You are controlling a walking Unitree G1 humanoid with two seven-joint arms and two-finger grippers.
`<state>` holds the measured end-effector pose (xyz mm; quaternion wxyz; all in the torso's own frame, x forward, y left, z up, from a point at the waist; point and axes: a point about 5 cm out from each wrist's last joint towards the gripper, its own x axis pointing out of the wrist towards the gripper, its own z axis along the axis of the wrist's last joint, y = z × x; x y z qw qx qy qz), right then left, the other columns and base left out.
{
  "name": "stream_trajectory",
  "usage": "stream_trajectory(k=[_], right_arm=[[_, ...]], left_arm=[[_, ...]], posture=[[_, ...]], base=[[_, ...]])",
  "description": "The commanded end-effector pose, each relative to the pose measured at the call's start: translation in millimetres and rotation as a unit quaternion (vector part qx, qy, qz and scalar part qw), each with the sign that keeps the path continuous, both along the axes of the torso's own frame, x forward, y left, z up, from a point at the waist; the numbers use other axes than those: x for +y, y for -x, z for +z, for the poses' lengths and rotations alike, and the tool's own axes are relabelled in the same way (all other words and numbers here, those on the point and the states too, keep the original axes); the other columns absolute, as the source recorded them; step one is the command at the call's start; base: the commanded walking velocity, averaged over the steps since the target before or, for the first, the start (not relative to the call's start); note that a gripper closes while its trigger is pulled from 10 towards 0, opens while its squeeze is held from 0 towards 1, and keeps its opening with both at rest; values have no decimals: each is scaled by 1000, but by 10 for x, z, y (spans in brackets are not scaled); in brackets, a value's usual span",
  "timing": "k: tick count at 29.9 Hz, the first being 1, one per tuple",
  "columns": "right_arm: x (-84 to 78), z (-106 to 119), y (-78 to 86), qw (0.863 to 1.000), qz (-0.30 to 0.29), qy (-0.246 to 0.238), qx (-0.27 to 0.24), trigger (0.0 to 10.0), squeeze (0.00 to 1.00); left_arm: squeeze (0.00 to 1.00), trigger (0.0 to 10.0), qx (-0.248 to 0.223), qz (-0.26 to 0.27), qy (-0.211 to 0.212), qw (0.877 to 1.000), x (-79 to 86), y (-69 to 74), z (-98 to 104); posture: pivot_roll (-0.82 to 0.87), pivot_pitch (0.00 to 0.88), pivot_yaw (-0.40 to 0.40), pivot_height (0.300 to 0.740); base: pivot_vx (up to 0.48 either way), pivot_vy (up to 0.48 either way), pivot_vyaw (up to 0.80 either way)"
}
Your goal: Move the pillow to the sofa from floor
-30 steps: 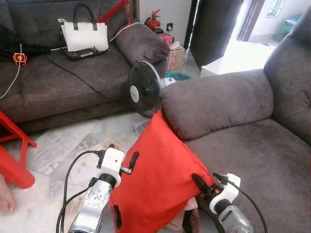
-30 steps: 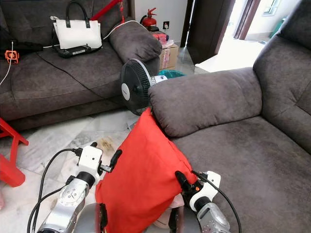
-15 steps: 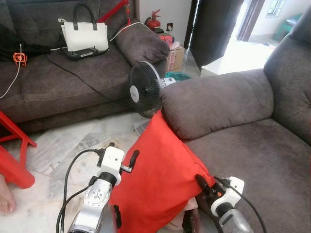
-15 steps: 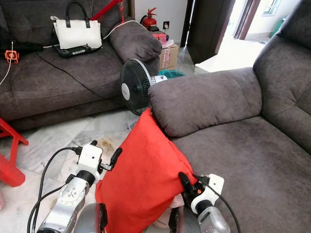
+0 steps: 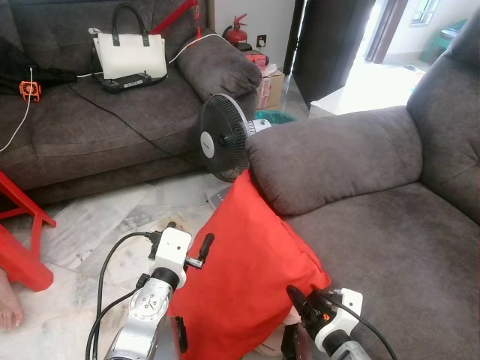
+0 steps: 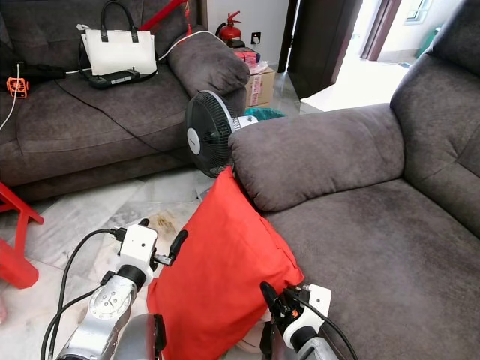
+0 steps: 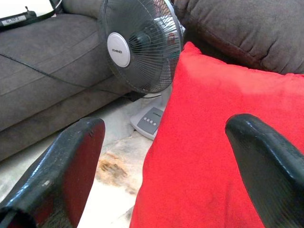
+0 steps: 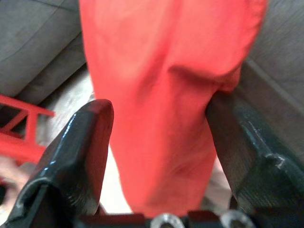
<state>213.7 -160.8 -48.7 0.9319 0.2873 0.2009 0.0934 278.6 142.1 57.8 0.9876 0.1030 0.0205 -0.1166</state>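
Right gripper (image 5: 298,301) lower beside pillow (image 5: 244,277)

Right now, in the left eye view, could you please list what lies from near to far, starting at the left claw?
Left claw → red pillow → black fan → white handbag → red fire extinguisher.

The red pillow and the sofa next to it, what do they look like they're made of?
The pillow looks like soft matte woven cloth: it creases and sags, without shine. The sofa looks like grey suede-like or microfibre upholstery, with a faintly mottled nap and padded, rounded arms. The exact fibres cannot be told.
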Motion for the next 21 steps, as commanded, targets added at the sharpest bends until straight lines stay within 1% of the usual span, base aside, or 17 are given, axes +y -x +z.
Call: stream_trajectory(k=[1,2,3,7,10,11,13,18,19,20,21], right_arm=[[-64,16,-13,999,-11,31,-4,10000,0],[-91,14,-12,998,-20,51,-1,10000,0],[-105,13,-11,998,-25,60,1,10000,0],[-142,23,-8,996,-59,70,-4,10000,0],[-132,60,-28,995,-72,58,-27,10000,0],[-115,64,-32,996,-74,45,-31,10000,0],[-108,66,-35,996,-71,42,-32,10000,0],[-53,84,-52,998,-52,9,-46,10000,0],[-61,232,-296,996,-56,12,-66,10000,0],[-65,355,-472,995,-58,14,-81,10000,0],[-59,784,-969,991,-55,22,-123,10000,0]], left_arm=[[0,10000,-4,-3,-3,1000,-18,-3,32],[0,10000,-4,-3,-2,1000,-22,-7,30],[0,10000,-4,-4,-2,1000,-25,-8,29],[0,10000,-3,-6,-2,1000,-39,-10,25],[0,10000,-3,-5,-2,1000,-35,-16,25],[0,10000,-3,-6,-2,1000,-33,-17,24],[0,10000,-3,-6,-2,1000,-35,-18,24],[0,10000,-4,-8,-2,1000,-45,-22,28],[0,10000,-4,-8,-2,1000,-45,-23,29],[0,10000,-4,-8,-2,1000,-45,-23,30],[0,10000,-5,-8,-2,1000,-43,-24,32]], posture=[[183,21,-86,571],[183,21,-86,571],[183,21,-86,571],[180,17,-86,571],[176,16,-82,571],[173,15,-81,571],[173,15,-81,571],[178,14,-80,571],[178,14,-79,571],[177,14,-79,571],[177,14,-79,571]], base=[[0,0,0],[0,0,0],[0,0,0],[0,0,0],[0,0,0],[0,0,0],[0,0,0],[0,0,0],[0,0,0],[0,0,0],[0,0,0]])
